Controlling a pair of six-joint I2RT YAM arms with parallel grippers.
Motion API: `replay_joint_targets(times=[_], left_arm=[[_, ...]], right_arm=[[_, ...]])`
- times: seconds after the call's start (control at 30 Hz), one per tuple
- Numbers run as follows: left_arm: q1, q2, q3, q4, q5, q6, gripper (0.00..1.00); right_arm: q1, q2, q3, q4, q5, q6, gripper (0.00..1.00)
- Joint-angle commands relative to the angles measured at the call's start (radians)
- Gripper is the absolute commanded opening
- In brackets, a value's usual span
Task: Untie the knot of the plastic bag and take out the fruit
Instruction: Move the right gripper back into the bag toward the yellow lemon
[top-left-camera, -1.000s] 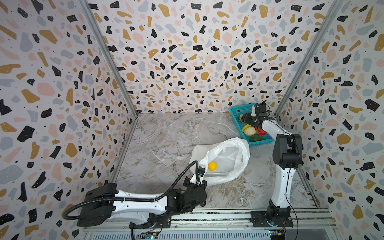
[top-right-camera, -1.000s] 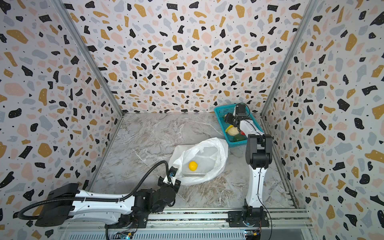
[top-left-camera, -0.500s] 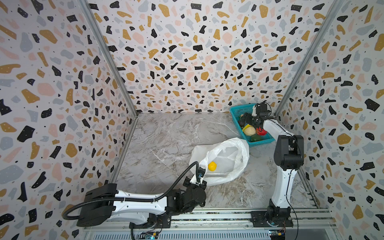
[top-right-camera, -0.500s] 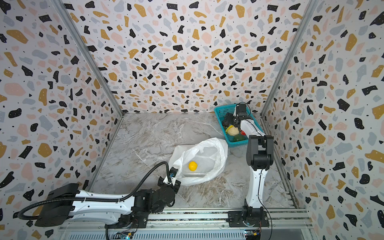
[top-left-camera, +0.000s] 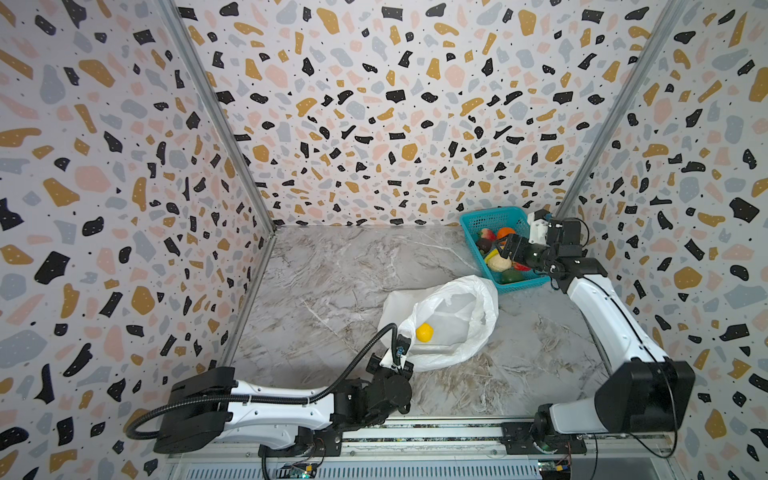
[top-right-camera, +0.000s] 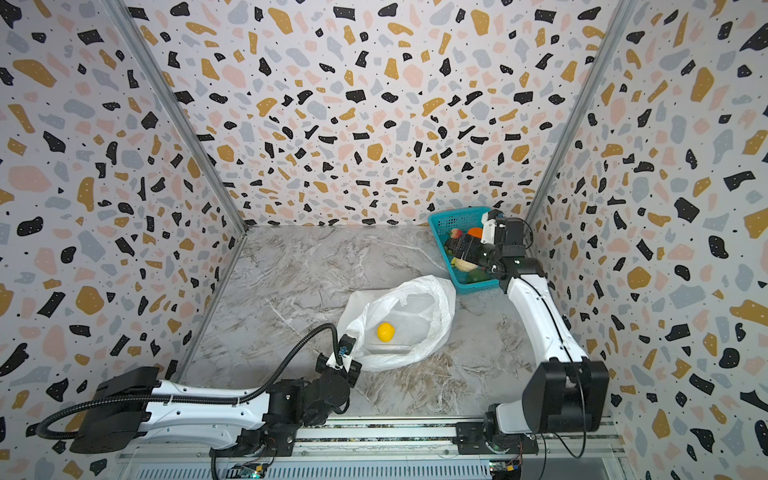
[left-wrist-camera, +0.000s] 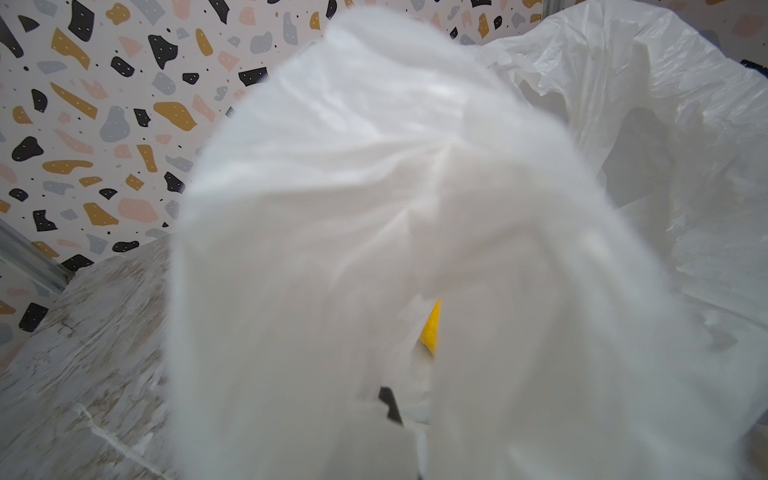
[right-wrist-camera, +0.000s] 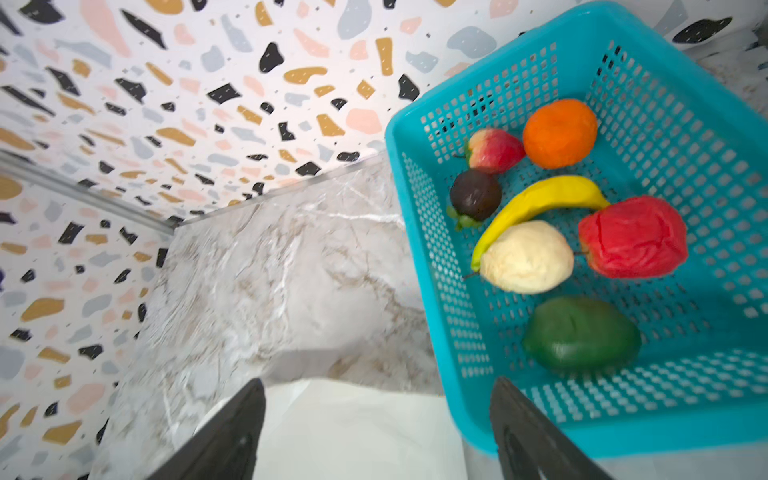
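Left gripper (top-left-camera: 402, 341): clamped on the near rim of the plastic bag (top-left-camera: 457, 324).
Right gripper (right-wrist-camera: 378, 382): fingers wide apart, empty, over the teal basket (top-left-camera: 490, 218).
Lemon (top-left-camera: 424, 332): alone in the bag.

Three terrazzo-patterned walls (top-left-camera: 374, 104) — pink, ochre, grey and black flecks — enclosed a grey marble-look floor (top-left-camera: 332, 270), joined by metal corner strips (top-left-camera: 218, 116).

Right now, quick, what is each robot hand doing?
Left gripper: shut on the plastic bag at its edge.
Right gripper: open, empty, near the basket.
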Motion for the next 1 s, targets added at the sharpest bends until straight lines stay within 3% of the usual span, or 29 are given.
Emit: replay_joint_targets(times=[0.0,0.13,0.27,0.5,0.8,0.97], left_arm=[[0.001,0.002,-0.015,0.04,-0.021,-0.008,0.0],[0.0,0.004,-0.008,0.032,-0.026,0.002,0.0],[0.0,0.0,-0.007,0.029,-0.028,0.003,0.0],[0.0,0.005,-0.006,0.033,-0.021,-0.004,0.0],[0.0,0.002,-0.016,0.042,-0.026,-0.007,0.0],[-0.001,0.005,-0.026,0.052,-0.027,-0.011,0.0]], right_arm=[[0.068,-0.11,-0.052,-0.161,-0.031,-0.031,0.85],[0.225,-0.254,-0.145,-0.215,-0.017,0.024,0.84],[0.443,-0.336,-0.216,-0.211,0.072,0.118,0.83],[0.684,-0.283,-0.316,-0.076,0.157,0.164,0.81],[0.731,-0.08,-0.395,0.098,0.215,0.1,0.78],[0.736,-0.033,-0.477,0.126,0.216,0.134,0.78]])
